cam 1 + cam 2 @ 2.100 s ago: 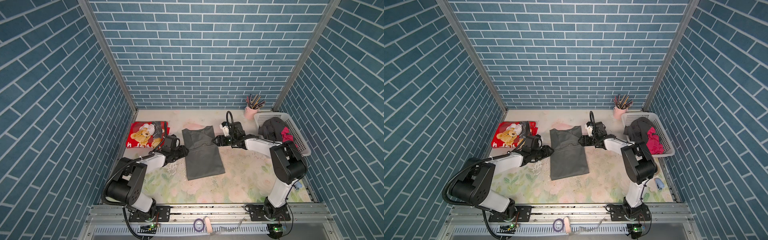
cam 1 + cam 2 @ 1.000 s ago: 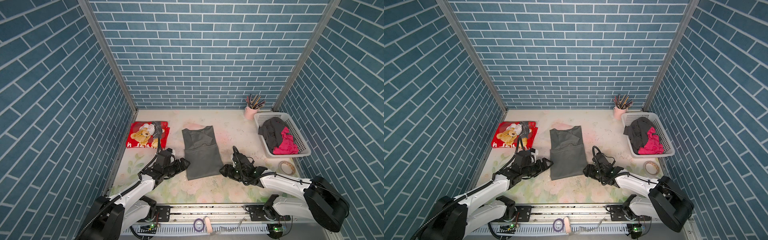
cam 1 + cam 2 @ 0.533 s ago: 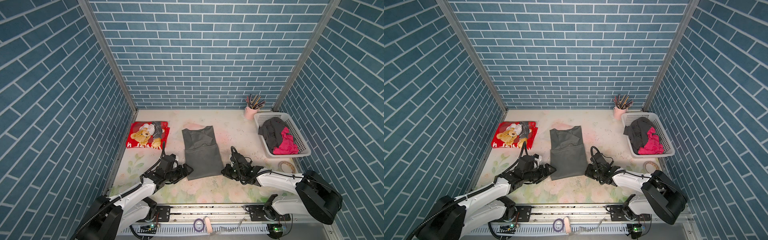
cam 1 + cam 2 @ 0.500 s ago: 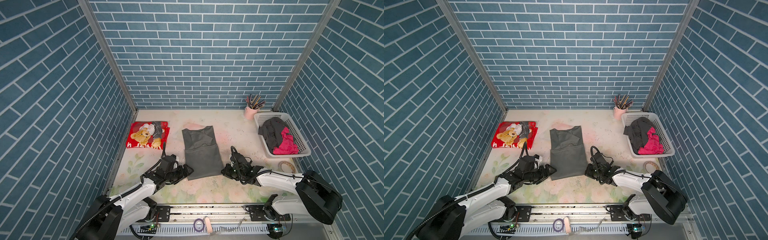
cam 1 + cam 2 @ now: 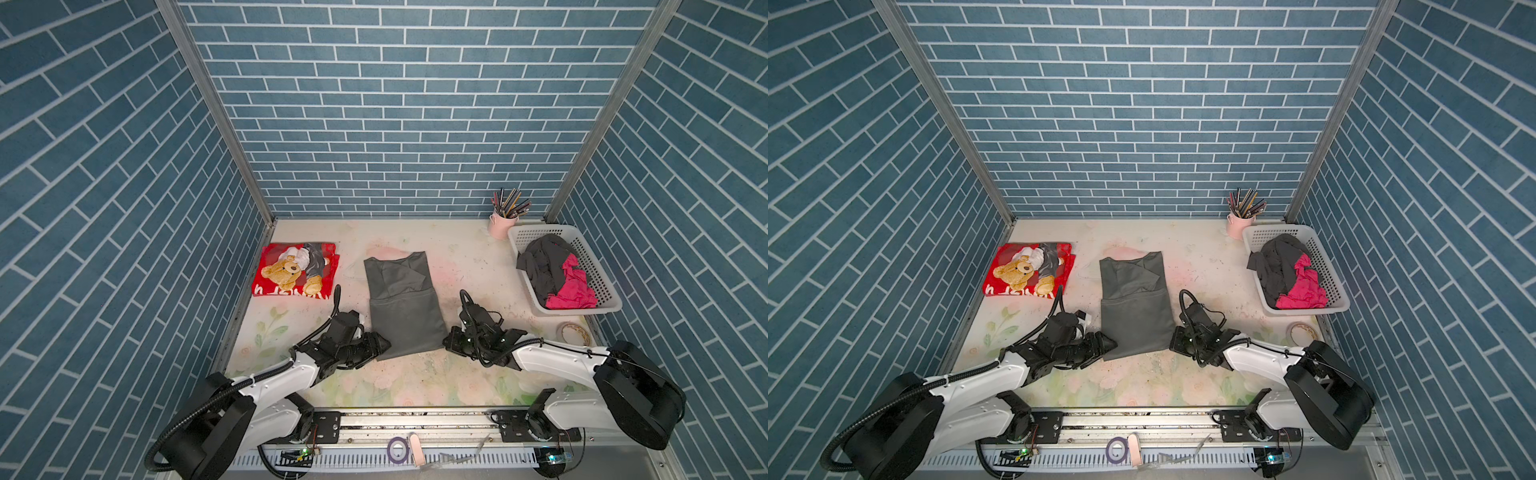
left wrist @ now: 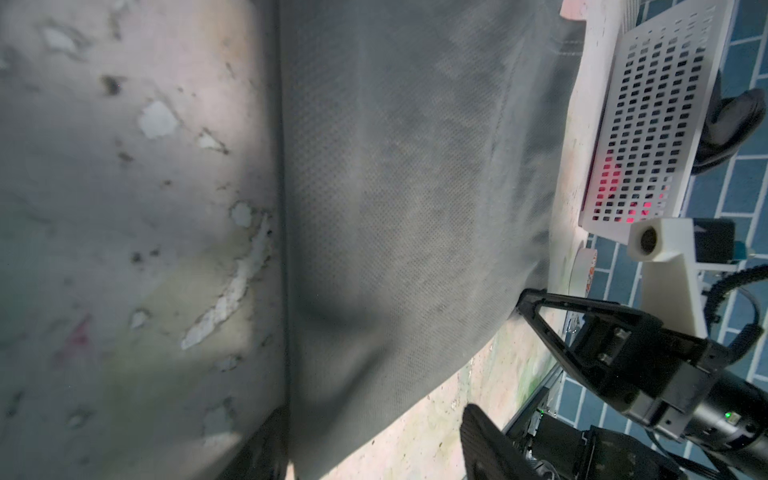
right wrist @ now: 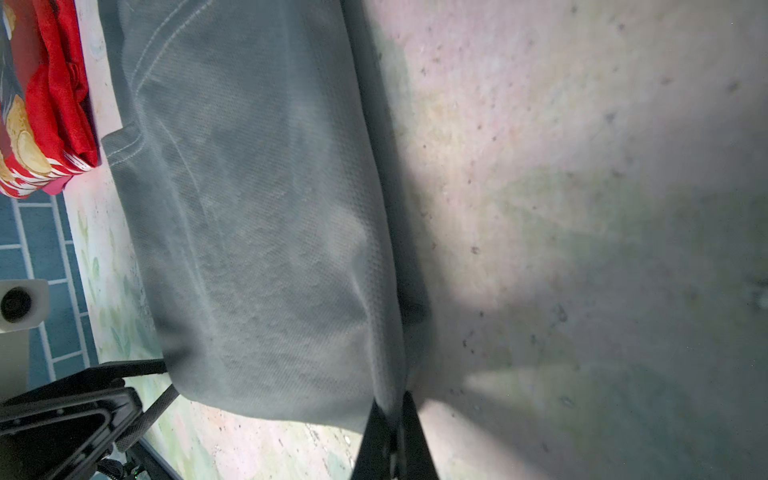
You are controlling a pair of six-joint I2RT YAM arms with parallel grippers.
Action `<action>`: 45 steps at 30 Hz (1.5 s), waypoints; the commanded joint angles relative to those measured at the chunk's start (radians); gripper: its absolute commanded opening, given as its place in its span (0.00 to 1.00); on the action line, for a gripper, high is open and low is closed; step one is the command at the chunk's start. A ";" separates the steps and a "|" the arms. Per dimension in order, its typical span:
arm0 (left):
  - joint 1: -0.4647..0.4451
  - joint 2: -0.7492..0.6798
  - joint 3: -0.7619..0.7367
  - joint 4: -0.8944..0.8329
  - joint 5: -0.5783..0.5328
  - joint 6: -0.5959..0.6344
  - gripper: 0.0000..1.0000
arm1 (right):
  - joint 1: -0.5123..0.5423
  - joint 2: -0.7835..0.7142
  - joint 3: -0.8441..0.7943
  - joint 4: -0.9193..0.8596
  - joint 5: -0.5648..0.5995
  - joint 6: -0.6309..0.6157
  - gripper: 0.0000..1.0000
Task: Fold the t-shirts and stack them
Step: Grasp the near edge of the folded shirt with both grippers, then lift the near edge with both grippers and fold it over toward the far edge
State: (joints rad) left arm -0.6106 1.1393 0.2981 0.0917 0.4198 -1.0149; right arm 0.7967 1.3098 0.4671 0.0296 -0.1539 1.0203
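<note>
Jaws differ. In both top views the right gripper (image 5: 446,343) pinches the grey t-shirt (image 5: 401,316) at one near corner, mid-table, and the left gripper (image 5: 380,345) sits at the other. Left wrist view: its jaws stand apart astride the hem, clamping nothing. Right wrist view: cloth is caught between closed tips. Lifting now would likely drag one side and skew the fold. Bare table lies beyond, with the red t-shirt (image 5: 295,274) and basket (image 5: 582,308) well apart.
</note>
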 commanded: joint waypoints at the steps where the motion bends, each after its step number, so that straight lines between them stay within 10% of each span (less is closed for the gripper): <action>1: -0.029 0.001 -0.001 -0.191 -0.074 0.041 0.67 | 0.002 -0.026 0.031 -0.037 0.041 -0.024 0.00; 10: -0.119 0.010 0.006 -0.281 -0.173 0.069 0.62 | 0.004 -0.008 0.048 -0.030 0.037 -0.036 0.00; 19: -0.192 0.156 0.087 -0.294 -0.244 0.137 0.06 | 0.004 -0.038 0.045 -0.055 0.053 -0.041 0.00; 26: -0.193 0.048 0.170 -0.399 -0.211 0.142 0.00 | 0.012 -0.100 0.081 -0.145 0.089 -0.076 0.00; 45: 0.296 0.252 0.590 -0.344 0.192 0.306 0.00 | -0.159 0.146 0.615 -0.272 0.010 -0.377 0.00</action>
State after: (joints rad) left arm -0.3523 1.3449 0.8402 -0.2668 0.5529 -0.7528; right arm 0.6712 1.4132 1.0313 -0.2241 -0.1032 0.7246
